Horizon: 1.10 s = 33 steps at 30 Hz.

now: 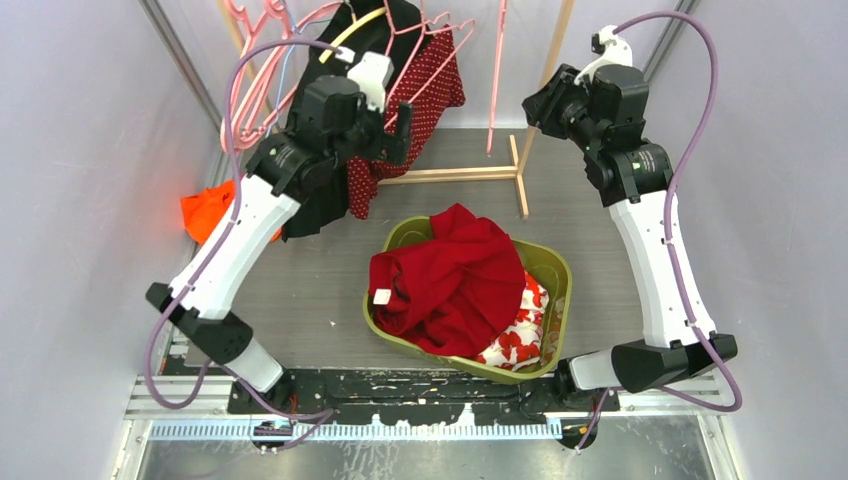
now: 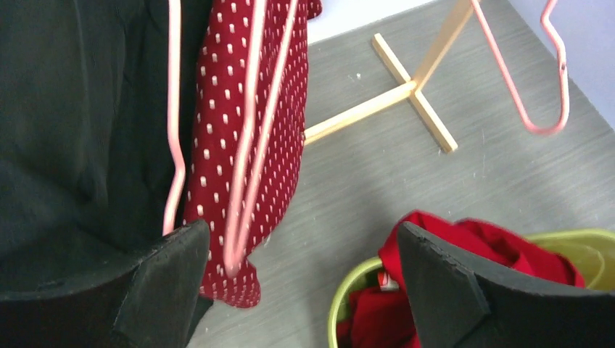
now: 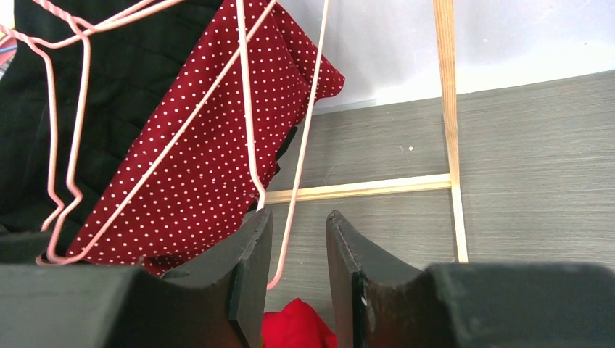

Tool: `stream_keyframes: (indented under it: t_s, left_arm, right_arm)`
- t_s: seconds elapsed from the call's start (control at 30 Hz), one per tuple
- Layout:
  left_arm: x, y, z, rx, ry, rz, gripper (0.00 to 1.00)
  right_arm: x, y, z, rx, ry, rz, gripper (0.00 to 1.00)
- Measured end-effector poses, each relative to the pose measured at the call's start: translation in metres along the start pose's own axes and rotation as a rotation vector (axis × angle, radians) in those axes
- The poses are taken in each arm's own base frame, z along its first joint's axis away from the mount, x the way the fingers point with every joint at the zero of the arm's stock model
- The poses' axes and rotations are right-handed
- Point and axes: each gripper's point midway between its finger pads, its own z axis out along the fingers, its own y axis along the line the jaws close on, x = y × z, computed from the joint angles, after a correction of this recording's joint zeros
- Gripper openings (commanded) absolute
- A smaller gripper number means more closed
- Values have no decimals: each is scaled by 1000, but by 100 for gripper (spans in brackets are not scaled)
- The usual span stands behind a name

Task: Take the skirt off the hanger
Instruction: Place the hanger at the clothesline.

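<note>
Well, my left hand (image 2: 301,235) gapes wide beside the dotted red skirt (image 2: 217,145) — soft cloth draped among thin pink wire hangers (image 3: 248,109) at twelve o'clock; my right hand (image 3: 299,217) stands narrow, nothing between its fingers.

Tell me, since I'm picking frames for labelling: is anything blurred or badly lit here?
Top external: evenly lit, sharp, no glare. Left wrist: the pink hanger wire is smeared against the dotted skirt. Right wrist: the dots are crisp, the right gripper's fingers slightly soft up close.
</note>
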Motion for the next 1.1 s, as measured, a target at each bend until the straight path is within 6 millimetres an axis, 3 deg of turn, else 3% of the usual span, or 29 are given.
stream_keyframes:
  t_s: [0.2,0.43,0.57,0.7,0.87,1.0,1.1]
  left_arm:
    - [26,2,-37,44,22,4,100]
    - [12,-4,-88,128,-70,-11,100]
    - [14,1,-114,136,-96,-9,100]
    - [8,6,-132,129,-137,15,100]
    - [7,7,-119,128,-136,41,93]
    - [16,5,-73,144,-74,50,88]
    - [32,19,-32,134,3,31,88]
  right_arm:
    - [2,-2,1,5,2,-39,39]
    - [3,-2,2,13,2,-72,38]
    - [9,5,4,-2,17,-101,37]
    - [20,13,12,-19,46,-115,37]
    - [28,22,22,-34,68,-123,37]
    - [28,23,21,-39,68,-125,37]
    - [28,22,21,-35,66,-131,38]
